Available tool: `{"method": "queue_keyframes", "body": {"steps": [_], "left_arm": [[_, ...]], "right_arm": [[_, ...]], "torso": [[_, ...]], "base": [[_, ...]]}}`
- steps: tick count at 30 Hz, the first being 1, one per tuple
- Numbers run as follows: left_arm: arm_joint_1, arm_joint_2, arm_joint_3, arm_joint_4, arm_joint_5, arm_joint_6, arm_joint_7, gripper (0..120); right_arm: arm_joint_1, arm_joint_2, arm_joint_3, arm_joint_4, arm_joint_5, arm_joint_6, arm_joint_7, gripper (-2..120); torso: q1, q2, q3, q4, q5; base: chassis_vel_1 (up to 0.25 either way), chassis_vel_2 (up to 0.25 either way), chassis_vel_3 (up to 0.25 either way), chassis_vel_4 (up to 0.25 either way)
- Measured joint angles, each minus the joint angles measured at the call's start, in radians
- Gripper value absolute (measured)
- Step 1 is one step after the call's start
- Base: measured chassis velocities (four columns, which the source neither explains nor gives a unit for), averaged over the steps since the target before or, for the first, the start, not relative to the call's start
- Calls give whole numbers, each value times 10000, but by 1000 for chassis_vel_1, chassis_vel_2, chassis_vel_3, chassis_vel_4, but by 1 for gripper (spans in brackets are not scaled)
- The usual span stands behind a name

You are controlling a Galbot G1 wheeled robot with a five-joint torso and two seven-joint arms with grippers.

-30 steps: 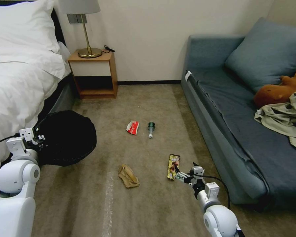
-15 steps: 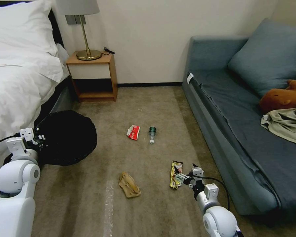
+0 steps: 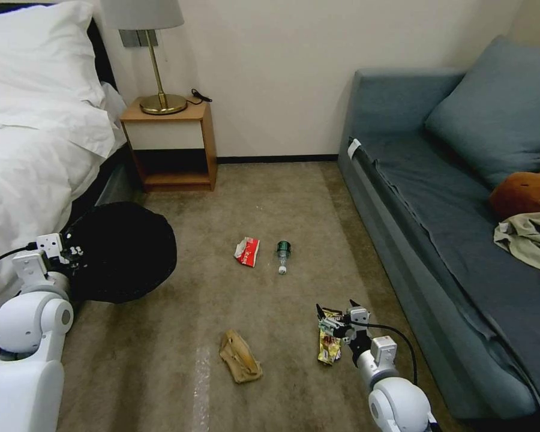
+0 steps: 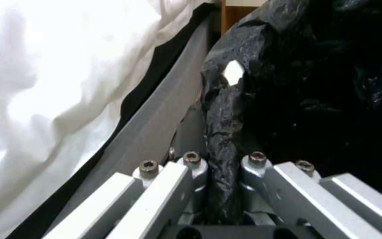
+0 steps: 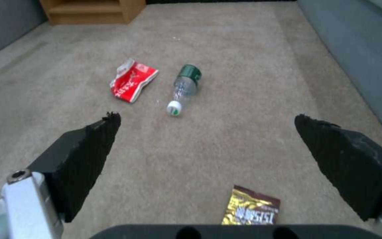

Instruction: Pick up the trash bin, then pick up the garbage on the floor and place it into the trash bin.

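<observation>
Black-lined trash bin (image 3: 123, 252) beside the bed (image 3: 24, 168), rim clenched in left pincer (image 4: 220, 169) | gold-brown snack packet (image 3: 329, 348) on carpet (image 3: 270, 198) under right pincer (image 3: 336, 317), fingers spread, released | red-and-white wrapper (image 3: 247, 251) and bottle (image 3: 282, 255) beyond the packet, toward the nightstand (image 3: 171, 144) | brown paper wad (image 3: 240, 357) bin-side of packet

garbage pieces 4 | trash bin (image 3: 123, 252) 1 | lamp (image 3: 153, 54) 1 | nightstand (image 3: 171, 144) 1
</observation>
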Motion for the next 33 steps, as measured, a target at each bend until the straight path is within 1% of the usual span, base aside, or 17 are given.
{"method": "queue_keyframes", "body": {"steps": [7, 12, 15, 19, 20, 22, 23, 25, 26, 28, 29, 32, 33], "left_arm": [[97, -98, 64, -104, 23, -9, 4, 3], [219, -168, 87, -204, 40, -16, 30, 3], [378, -245, 72, -326, 47, -22, 72, 3], [635, -344, -99, -569, 55, -23, 71, 3], [635, -344, -99, -569, 55, -23, 71, 3], [691, -365, -108, -708, 55, -6, 71, 3], [691, -365, -108, -708, 55, -6, 71, 3], [659, -365, -20, -802, 58, 49, 65, 3], [659, -365, -20, -802, 58, 49, 65, 3], [710, -371, 31, -1002, 57, 142, 33, 3], [710, -371, 31, -1002, 57, 142, 33, 3], [782, -465, 80, -1189, 107, 216, -15, 3], [782, -465, 80, -1189, 107, 216, -15, 3]], "right_arm": [[56, -3, -72, -181, -47, 42, -9, 100], [142, -45, -166, -335, -75, 55, -9, 100], [320, -198, -354, -529, -71, 49, -19, 100], [820, -595, -893, -952, 145, -55, -76, 100], [820, -595, -893, -952, 145, -55, -76, 100], [1217, -996, -1266, -1199, 301, -202, -158, 100], [1217, -996, -1266, -1199, 301, -202, -158, 100], [1567, -1425, -1547, -1339, 478, -377, -212, 100], [1567, -1425, -1547, -1339, 478, -377, -212, 100], [2407, -2550, -2254, -1635, 1091, -620, -371, 100], [2407, -2550, -2254, -1635, 1091, -620, -371, 100], [3374, -3546, -3225, -1988, 2062, -964, -746, 100], [3374, -3546, -3225, -1988, 2062, -964, -746, 100]], "torso": [[0, 0, 0, 1, 1], [0, 0, 0, -2, 0], [0, 0, 0, -2, 1], [1, 0, 1, 0, 1], [1, 0, 1, 0, 1], [0, -1, 0, 2, 2], [0, -1, 0, 2, 2], [0, 0, 0, -1, 3], [0, 0, 0, -1, 3], [0, 0, 0, -1, 1], [0, 0, 0, -1, 1], [0, 0, 1, 0, 2], [0, 0, 1, 0, 2]], "base": [[-71, 130, 71, -124], [-85, 103, 85, -110], [-85, 114, 80, -122], [-75, 70, 69, -87], [-57, 31, 48, -76], [-9, 21, 17, -38], [0, 0, 0, 0], [0, 0, 0, 0], [0, 0, 0, 0], [0, 0, 0, 0], [0, 0, 0, 0], [0, 0, 0, 0], [0, 0, 0, 0]]}}
